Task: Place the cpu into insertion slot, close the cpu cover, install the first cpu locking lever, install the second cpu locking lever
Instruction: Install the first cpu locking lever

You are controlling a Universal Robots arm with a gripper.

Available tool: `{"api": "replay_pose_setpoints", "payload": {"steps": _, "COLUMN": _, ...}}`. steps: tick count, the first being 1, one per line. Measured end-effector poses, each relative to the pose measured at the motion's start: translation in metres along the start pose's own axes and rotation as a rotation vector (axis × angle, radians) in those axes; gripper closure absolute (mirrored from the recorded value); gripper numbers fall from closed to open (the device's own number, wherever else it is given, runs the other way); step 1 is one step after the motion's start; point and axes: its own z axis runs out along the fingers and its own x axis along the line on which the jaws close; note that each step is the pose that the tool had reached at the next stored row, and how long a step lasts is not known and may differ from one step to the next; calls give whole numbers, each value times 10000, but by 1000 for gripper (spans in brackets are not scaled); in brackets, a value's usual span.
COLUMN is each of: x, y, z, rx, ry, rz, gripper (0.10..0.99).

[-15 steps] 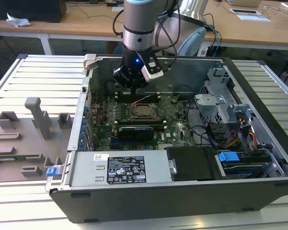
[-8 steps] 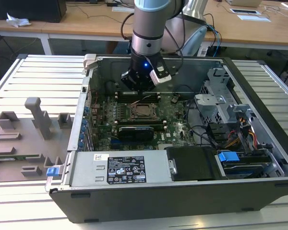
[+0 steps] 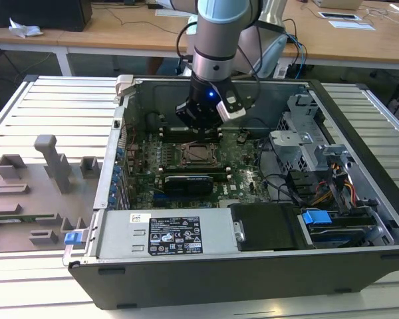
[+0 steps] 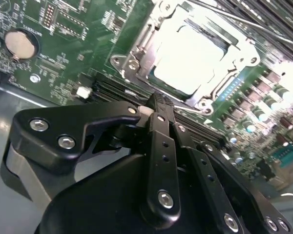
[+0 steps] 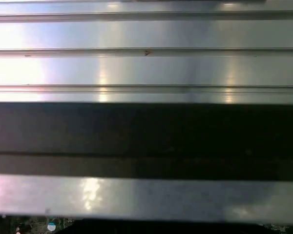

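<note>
In the exterior view the gripper hangs inside the open computer case, just above the green board and at about 12 o'clock from the socket. In the second wrist view its black fingers are pressed together with nothing between them. The chip sits in the socket, with the silver cover framing it.

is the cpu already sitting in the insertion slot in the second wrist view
Yes, the cpu lies flat inside the insertion slot, its pale metal top showing within the silver rim, just beyond the tool.
</note>
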Motion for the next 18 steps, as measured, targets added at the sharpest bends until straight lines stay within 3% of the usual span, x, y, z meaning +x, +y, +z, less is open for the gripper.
{"api": "replay_pose_setpoints", "payload": {"steps": 5, "x": -91, "y": -4, "z": 64, "rx": 0, "ry": 32, "rz": 2, "gripper": 980}}
{"api": "replay_pose_setpoints", "payload": {"steps": 18, "x": -114, "y": -11, "z": 111, "rx": 9, "ry": 35, "rz": 4, "gripper": 980}}
